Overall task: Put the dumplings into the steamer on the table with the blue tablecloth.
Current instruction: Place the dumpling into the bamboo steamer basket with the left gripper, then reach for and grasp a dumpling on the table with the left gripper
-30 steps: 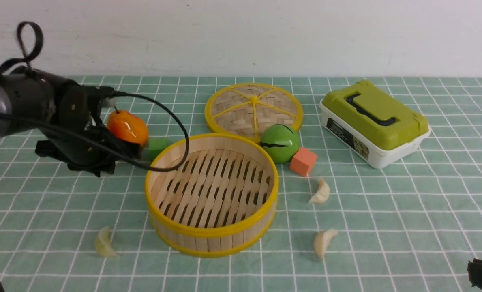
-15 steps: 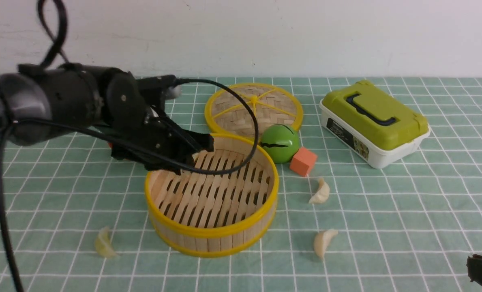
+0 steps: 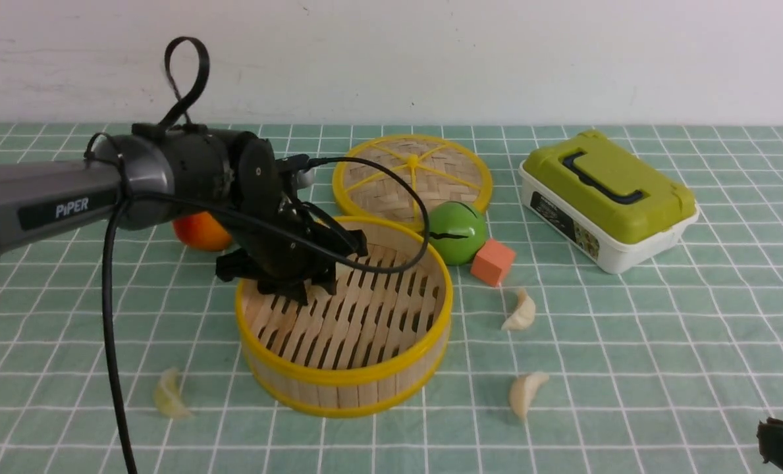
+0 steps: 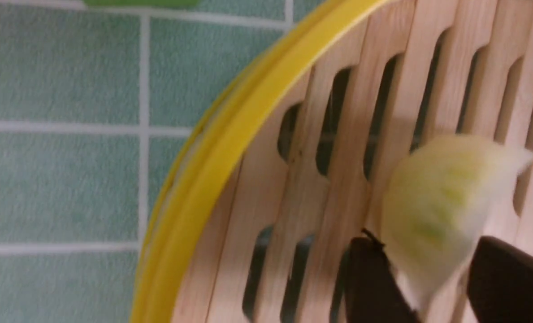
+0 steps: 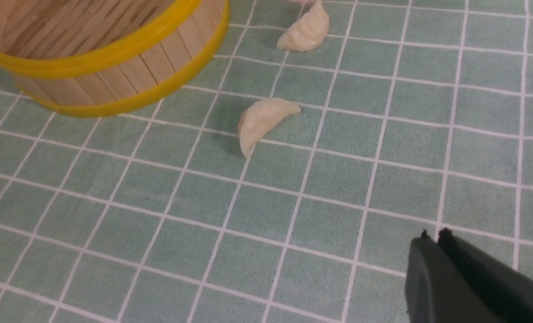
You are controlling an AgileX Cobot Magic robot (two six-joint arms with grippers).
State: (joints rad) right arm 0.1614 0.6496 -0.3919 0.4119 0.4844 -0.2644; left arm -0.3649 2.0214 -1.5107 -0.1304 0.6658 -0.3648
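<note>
Yellow-green dumpling (image 4: 441,197) lies obliquely over the steamer (image 3: 344,375) slats, one tip between spread left jaws; right jaws pressed together.

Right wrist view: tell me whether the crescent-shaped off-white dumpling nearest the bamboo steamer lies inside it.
No, the off-white dumpling lies on the teal-green gridded cloth, outside the steamer's yellow rim.

A pale yellow-green dumpling (image 4: 441,197) sits between the end effector's (image 4: 421,273) parted fingers, above wooden slats (image 4: 302,179).
</note>
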